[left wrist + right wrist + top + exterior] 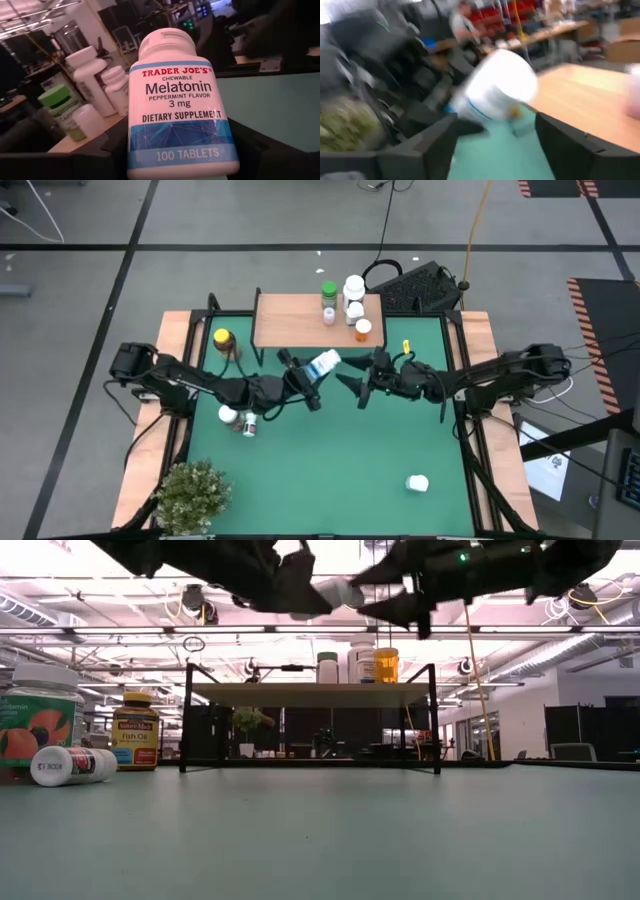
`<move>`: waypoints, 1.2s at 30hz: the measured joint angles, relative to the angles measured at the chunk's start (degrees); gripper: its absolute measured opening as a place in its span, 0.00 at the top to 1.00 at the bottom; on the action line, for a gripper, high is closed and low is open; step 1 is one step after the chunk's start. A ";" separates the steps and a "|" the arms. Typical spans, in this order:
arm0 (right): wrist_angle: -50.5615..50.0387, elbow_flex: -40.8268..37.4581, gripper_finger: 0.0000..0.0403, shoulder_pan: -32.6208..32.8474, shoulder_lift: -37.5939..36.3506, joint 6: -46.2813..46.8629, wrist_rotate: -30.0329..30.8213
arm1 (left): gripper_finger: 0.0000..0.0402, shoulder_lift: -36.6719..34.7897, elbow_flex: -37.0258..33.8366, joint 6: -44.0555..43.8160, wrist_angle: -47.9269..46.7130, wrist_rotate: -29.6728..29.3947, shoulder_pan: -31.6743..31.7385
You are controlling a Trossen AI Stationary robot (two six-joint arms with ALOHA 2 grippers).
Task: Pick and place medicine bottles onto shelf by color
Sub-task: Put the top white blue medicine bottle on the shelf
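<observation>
Blue-white melatonin bottle (325, 364) held tilted above the green mat (330, 460), just in front of the shelf (300, 320), base clamped in left gripper (308, 385). Right gripper (352, 383) just beside the cap, fingers spread, not gripping. Five bottles (347, 305) stand on the shelf's right end.

One camera looks straight down on the whole tabletop (330, 450). Another sits at mat level, facing the shelf (310, 694) across the room. Each wrist camera looks forward, very close to the blue-white bottle (180, 110) between the left pincer (312, 385) and right pincer (352, 385), shared by all views.
</observation>
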 joint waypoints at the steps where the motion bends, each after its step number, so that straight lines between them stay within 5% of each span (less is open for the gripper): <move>1: 3.40 0.00 0.30 0.04 1.34 1.23 0.18 | 0.44 0.12 -0.06 0.58 0.69 0.87 0.20; 6: 15.95 -0.07 0.18 -0.09 7.99 6.72 2.16 | 0.46 1.34 -0.11 1.11 2.18 2.13 1.21; 11: 21.14 -0.04 0.17 -0.87 12.88 11.14 4.67 | 0.44 1.58 -0.11 1.12 2.46 3.11 1.66; 36: 20.21 1.72 0.52 -2.22 14.28 10.74 -1.03 | 0.42 1.49 -0.11 -1.49 2.51 6.89 3.25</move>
